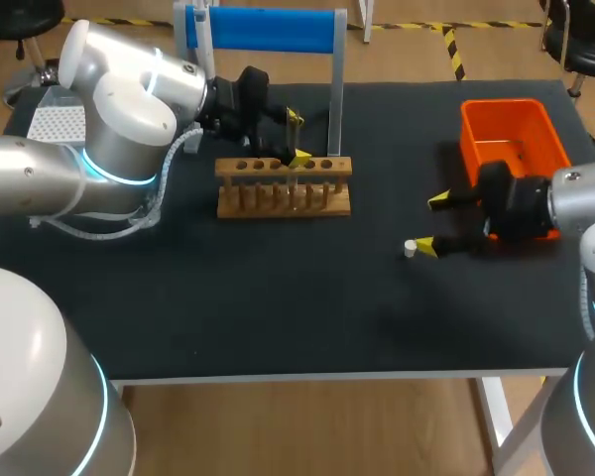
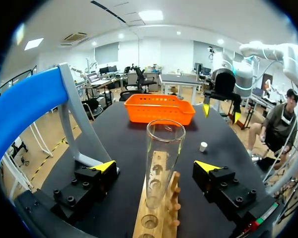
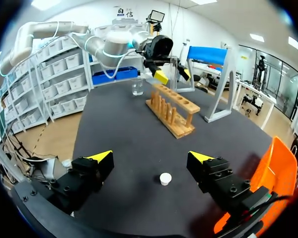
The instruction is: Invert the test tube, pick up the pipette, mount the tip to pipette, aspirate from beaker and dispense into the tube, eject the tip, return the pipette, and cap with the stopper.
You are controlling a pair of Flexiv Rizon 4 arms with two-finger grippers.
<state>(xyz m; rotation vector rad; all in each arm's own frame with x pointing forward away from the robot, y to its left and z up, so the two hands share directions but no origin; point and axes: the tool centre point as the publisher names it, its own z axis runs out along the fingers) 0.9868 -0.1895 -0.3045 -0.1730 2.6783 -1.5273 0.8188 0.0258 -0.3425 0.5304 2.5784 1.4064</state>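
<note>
A black surface (image 1: 278,297) fills the space between the two arms, with a lab room around it.

Toward the back, in the middle, stands a wooden rack (image 1: 283,188) with a row of holes along its top. A clear glass test tube (image 2: 164,158) stands upright in one of those holes, its open mouth up. The left end effector (image 1: 297,137) hangs over the rack with its fingers wide apart. The tube sits in the gap between them, and neither yellow tip touches the glass.

Just behind the rack is a blue stand (image 1: 258,30) on pale metal legs. Beyond the rack's far end, seen from the right wrist, is a small glass beaker (image 3: 137,88). I cannot make out what is in it.

On the right side sits an orange bin (image 1: 511,134). What shows of its inside looks bare. The right arm lies across the bin's front edge.

The right end effector (image 1: 431,223) is low over the surface beside the bin, fingers spread and gripping nothing. A small white stopper (image 3: 165,178) lies on the surface just ahead of it, in line with the gap between its fingers. From above, the stopper is very close to one yellow tip. It is well apart from the rack and the tube.
</note>
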